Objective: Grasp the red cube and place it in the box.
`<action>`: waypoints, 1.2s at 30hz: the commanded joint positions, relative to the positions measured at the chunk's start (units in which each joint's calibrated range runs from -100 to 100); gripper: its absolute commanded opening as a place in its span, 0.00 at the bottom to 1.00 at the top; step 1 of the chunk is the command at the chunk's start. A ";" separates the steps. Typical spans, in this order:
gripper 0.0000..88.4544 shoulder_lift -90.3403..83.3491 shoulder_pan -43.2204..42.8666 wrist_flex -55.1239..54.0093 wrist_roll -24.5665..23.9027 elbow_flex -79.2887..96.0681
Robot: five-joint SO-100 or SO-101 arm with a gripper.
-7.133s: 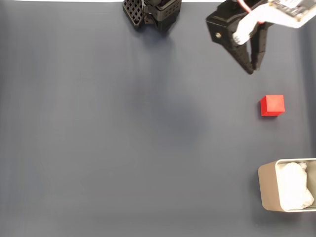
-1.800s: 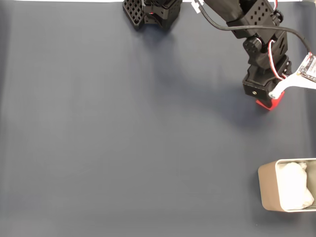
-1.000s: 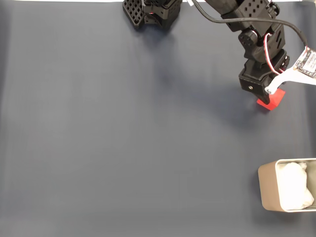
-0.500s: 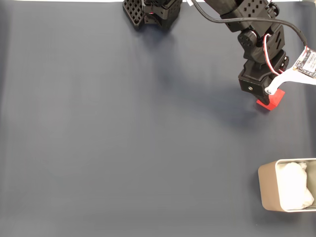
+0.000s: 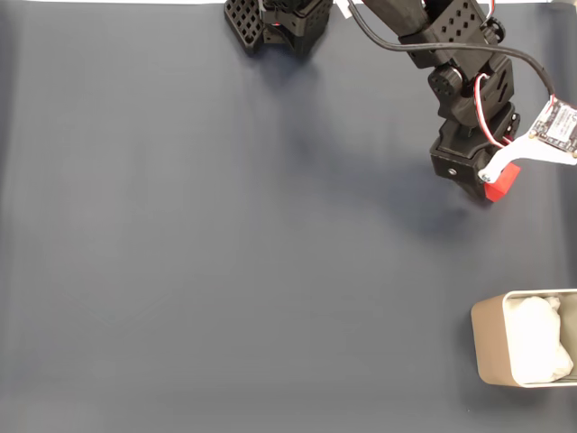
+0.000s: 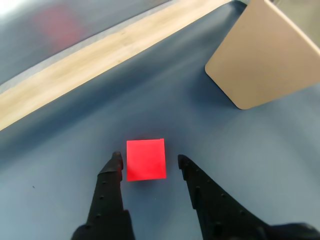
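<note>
Across the fixed view's left and middle lies bare dark blue-grey mat (image 5: 225, 253). At the far edge, just left of centre, stands the black arm base (image 5: 275, 23). From there the arm (image 5: 451, 54) reaches right and nearer, with a black cable and red-and-white wires along it and a white bracket holding a small circuit board (image 5: 559, 126) at the right edge. Under the arm's end a corner of the cube (image 5: 502, 180) shows red, far right and well apart from the box (image 5: 487, 347), which sits at the near right corner with its right side cut by the frame and crumpled white lining inside.

From the wrist view, left to right: a pale wooden strip (image 6: 100, 55) runs along the far edge of the mat; the gripper (image 6: 148, 160) points away from the camera with its two black fingers (image 6: 107, 185) spread a little wider than the cube (image 6: 145, 159). The cube rests on the mat between the fingertips, close to the left one, with a small gap to the right one. Whether the left tip touches it cannot be told. Farther right stands the beige box (image 6: 265, 60), its rounded corner toward the gripper.
</note>
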 commanded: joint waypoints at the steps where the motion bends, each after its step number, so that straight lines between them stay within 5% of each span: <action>1: 0.28 -0.04 0.29 -1.05 0.63 -1.60; 17: 0.13 1.08 -0.07 -0.80 2.05 -2.06; 36: 0.09 -2.99 0.79 1.49 2.59 -2.15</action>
